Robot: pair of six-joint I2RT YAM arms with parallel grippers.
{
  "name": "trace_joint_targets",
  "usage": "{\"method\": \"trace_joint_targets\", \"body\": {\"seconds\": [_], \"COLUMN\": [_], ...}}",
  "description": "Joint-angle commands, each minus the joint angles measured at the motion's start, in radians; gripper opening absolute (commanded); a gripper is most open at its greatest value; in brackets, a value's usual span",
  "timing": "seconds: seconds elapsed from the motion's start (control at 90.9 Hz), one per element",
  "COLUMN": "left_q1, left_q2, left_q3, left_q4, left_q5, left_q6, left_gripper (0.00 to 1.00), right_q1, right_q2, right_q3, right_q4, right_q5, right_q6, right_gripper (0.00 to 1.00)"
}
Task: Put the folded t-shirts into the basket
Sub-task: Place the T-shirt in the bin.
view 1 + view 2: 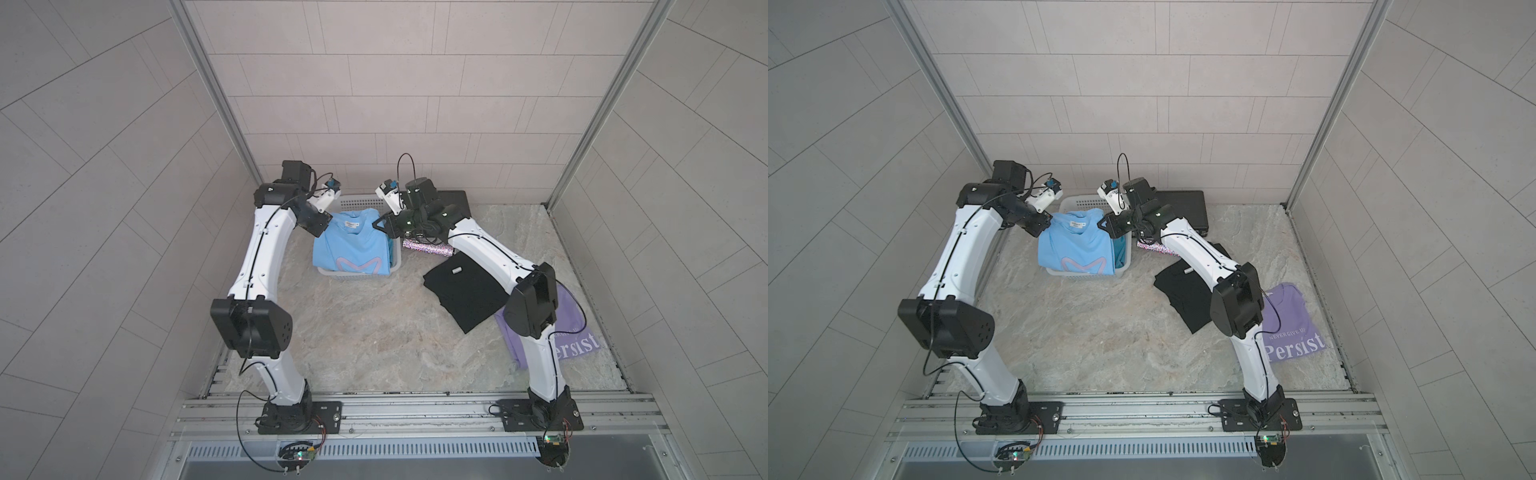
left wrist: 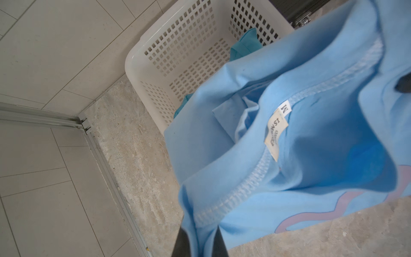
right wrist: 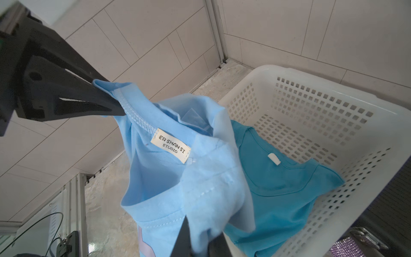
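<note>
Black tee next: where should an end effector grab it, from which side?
Probably the black tee by its bare edge facing the table middle, approached low from there: it lies flat, folded, and the right arm overhangs its other side.

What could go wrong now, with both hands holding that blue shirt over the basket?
The blue shirt hangs from the left hand and right hand by its collar end alone, sagging, so it may land unfolded. It spans about the whole basket, so an edge could catch on the rim. It might also rumple the teal shirt already inside.
</note>
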Motion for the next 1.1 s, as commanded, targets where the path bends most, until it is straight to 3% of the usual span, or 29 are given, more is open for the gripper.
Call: {"method": "trace_joint_targets", "body": {"seconds": [0.0,0.253,0.495,0.825,1.09], "left_q1": [0.009,0.014,0.017,0.017,0.009], "left_q2": [0.066,0.248,0.337,0.41,0.474], "left_q3": [0.069,0.172,0.21,0.21,0.213], "left_q4": [-0.048,-0.057,-0.084,-0.001,0.069], "left_q5": [0.003,0.018,0.015,-0.025,-0.047], "left_q6": [-0.005,-0.04,-0.039,-0.071,-0.093], "left_gripper": [0.0,0.0,0.0,0.0,0.16], "right_q1": [-0.009,-0.043,-0.044,-0.056,-0.059], "right_q2": [0.078,0.265,0.341,0.41,0.446], "right_q3": [0.134,0.354,0.392,0.433,0.45], "right_q4": [-0.106,-0.161,-0.162,-0.153,-0.147], "right_q5": [0.002,-0.022,-0.028,0.057,0.155], "right_q6": [-0.007,-0.004,0.006,-0.051,-0.116], "right_gripper": [0.0,0.0,0.0,0.0,0.21]}}
